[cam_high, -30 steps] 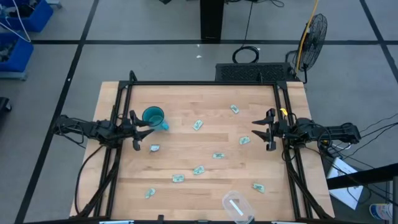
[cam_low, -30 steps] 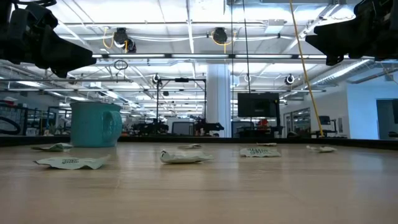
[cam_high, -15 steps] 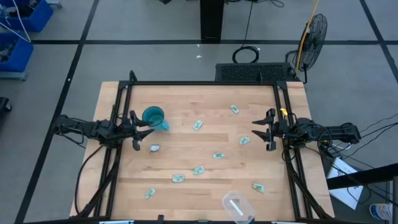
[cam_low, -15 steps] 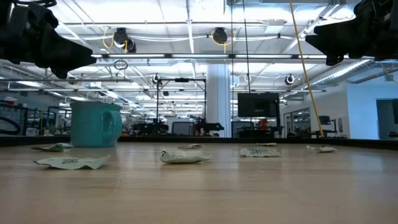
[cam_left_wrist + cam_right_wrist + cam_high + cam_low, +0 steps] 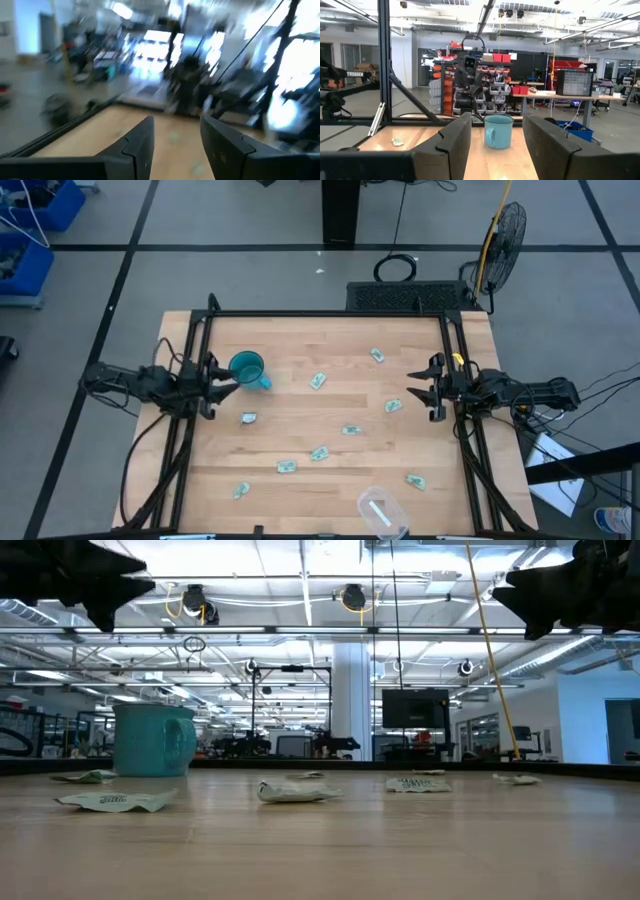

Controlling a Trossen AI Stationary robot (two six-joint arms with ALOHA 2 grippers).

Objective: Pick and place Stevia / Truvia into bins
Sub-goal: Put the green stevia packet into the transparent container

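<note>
Several pale green and white sachets lie flat and scattered on the wooden table, among them one (image 5: 319,381) mid-table, one (image 5: 249,418) near the mug and one (image 5: 415,480) near the tub. The teal mug (image 5: 247,368) stands upright at the table's left far part, and also shows in the low view (image 5: 152,738) and the right wrist view (image 5: 498,131). The clear tub (image 5: 382,512) sits at the near edge. My left gripper (image 5: 222,386) hovers open beside the mug, above the table's left side. My right gripper (image 5: 415,388) hovers open at the right side.
A black metal frame (image 5: 320,314) runs along the far, left and right edges of the table. The stretch of board between the two grippers holds the mug and flat sachets (image 5: 112,801). Beyond the far edge is the room with shelves and a stand.
My left gripper has drawn back a little toward the table's left edge and risen; it stands higher in the low view than it did. Its fingers stay open. The sachets, mug and tub have kept their places.
</note>
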